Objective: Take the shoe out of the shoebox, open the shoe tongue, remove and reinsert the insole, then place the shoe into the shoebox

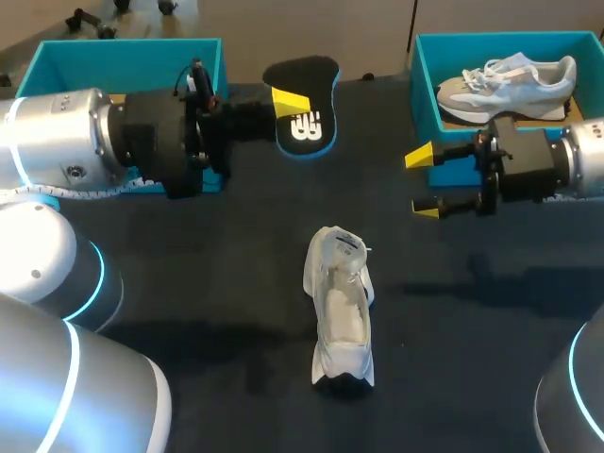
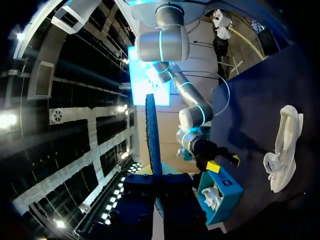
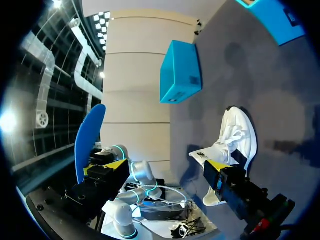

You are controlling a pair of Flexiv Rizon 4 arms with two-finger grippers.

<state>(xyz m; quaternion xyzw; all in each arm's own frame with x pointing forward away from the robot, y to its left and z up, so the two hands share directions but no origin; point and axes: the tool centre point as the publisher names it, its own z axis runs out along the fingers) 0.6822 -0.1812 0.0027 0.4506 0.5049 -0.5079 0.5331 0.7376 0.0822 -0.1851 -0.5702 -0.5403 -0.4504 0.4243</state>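
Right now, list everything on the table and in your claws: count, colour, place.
insole: one, black with blue edge, held up by the left claw between the two boxes.
white shoe: one, white, on the table's middle, apart from both claws.
grey shoe: one, grey and white, inside the right box.
left box: one, teal, far left.
right box: one, teal, far right.
table: one, dark.
left claw: yellow tips, shut on the insole.
right claw: yellow tips, open, empty, before the right box.
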